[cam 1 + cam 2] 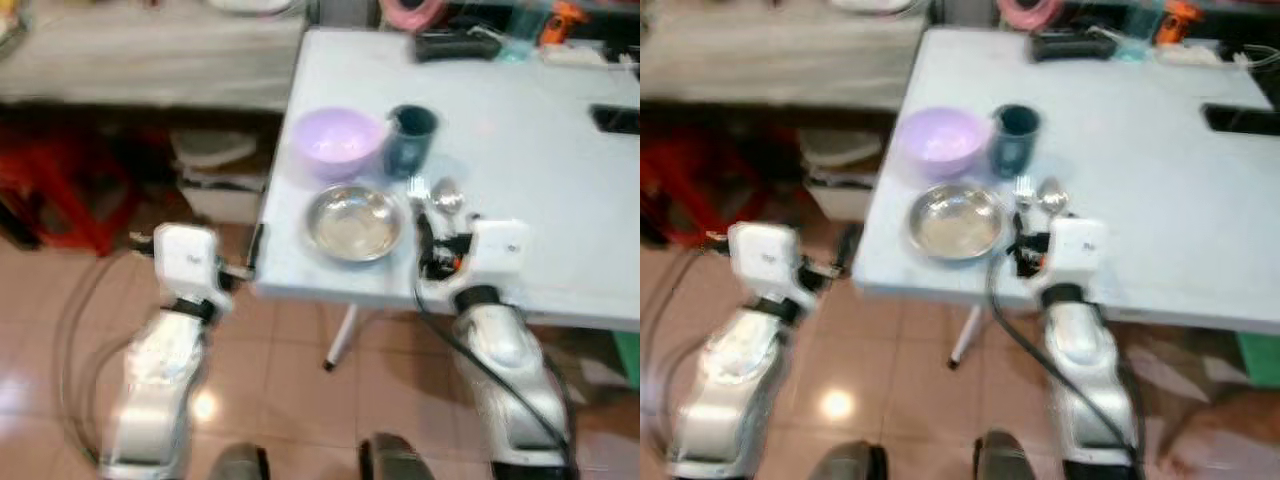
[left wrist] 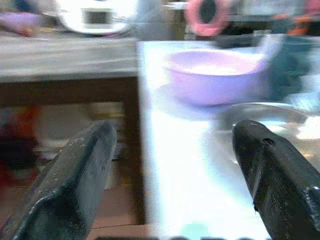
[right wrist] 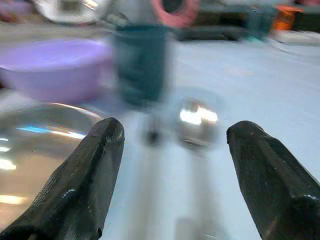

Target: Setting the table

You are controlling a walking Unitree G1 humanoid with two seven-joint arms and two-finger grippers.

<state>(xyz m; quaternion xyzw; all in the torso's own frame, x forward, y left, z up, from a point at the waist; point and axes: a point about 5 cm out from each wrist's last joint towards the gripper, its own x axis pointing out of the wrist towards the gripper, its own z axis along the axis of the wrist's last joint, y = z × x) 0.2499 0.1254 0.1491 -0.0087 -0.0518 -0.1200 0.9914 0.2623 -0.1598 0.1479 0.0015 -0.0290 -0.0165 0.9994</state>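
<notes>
White table (image 1: 520, 150) carries the setting at its near-left corner. Purple bowl (image 1: 338, 140) sits farthest back; dark teal cup (image 1: 410, 138) stands upright just beside it on the robot's right. Metal bowl (image 1: 353, 221) lies nearer the table edge, in front of the purple bowl. Fork (image 1: 417, 188) and spoon (image 1: 446, 196) lie side by side on the tabletop, right of the metal bowl and in front of the cup; exact contact w/ each other cannot be told, frames blurred. Right gripper (image 3: 170, 175) is over the table edge, pointing along the fork and spoon handles; fingers (image 3: 85, 185) spread wide, released, nothing between them. In the right wrist view the spoon bowl and fork tines lie between the two fingers, beyond the tips. Left gripper (image 2: 175, 180) hangs beside the table's left edge, above tabletop level approx.; fingers (image 2: 75, 185) spread, released, empty. Left wrist view looks across the table edge toward both bowls. Far end of table: black items, pink roll (image 1: 415, 10), orange object (image 1: 560, 18). Grey counter (image 1: 150, 55) to the left; red stool (image 1: 60, 190) on tiled floor (image 1: 300, 400) below.
</notes>
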